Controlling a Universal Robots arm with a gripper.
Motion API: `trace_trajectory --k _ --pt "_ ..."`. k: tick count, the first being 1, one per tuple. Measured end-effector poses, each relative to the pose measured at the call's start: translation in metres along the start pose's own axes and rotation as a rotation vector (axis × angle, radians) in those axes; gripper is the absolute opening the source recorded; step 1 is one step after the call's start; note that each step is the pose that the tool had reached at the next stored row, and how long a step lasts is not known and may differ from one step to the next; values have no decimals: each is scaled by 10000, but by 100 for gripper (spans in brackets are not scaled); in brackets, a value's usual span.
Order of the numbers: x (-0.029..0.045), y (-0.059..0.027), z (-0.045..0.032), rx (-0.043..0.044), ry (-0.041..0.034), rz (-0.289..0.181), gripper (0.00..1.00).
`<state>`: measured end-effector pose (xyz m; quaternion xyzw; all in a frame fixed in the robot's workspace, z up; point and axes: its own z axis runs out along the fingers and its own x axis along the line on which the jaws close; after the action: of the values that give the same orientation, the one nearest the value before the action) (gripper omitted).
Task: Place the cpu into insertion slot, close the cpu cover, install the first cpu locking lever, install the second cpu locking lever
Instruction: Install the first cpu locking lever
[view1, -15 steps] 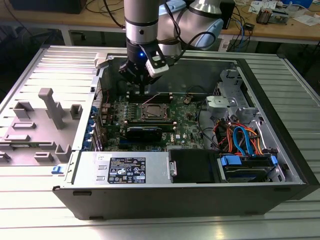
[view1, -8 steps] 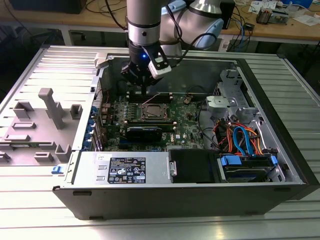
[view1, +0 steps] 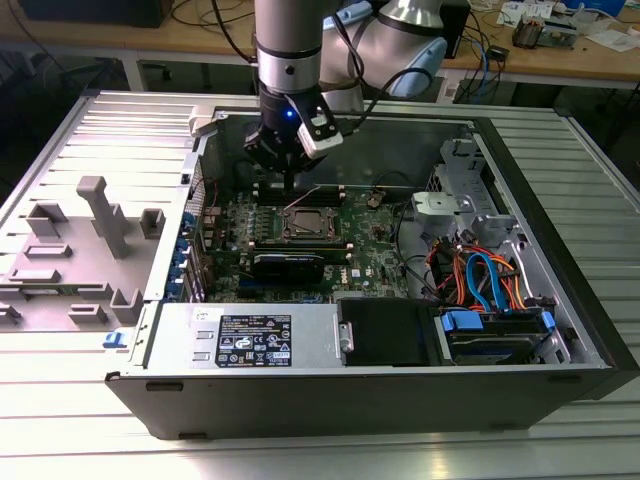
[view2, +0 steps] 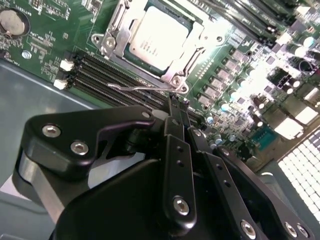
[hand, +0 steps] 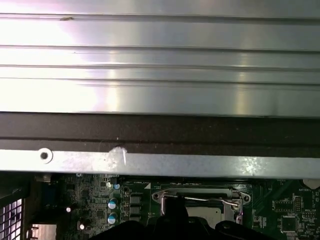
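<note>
Though case walls (view1: 400, 150) stand well apart in the exterior view, the gripper (view2: 178, 102), fingers together, hangs at the insertion slot (view2: 173, 80) edge beside 1 locking lever (view2: 135, 86); the cpu (view2: 157, 37) lies framed by the cpu cover (view2: 196, 47).

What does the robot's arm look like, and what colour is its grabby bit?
The arm is a fat silver-grey tube with a dark ring around it and pale blue caps on its joints. A small blue light glows near the wrist. The gripper is black, built from flat, rounded links dotted with shiny silver screws.
</note>
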<state>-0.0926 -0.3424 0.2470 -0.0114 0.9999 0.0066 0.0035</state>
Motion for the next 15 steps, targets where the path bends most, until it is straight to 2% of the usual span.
trace_trajectory --k 15 --pt "0 1 5 2 1 0 11"
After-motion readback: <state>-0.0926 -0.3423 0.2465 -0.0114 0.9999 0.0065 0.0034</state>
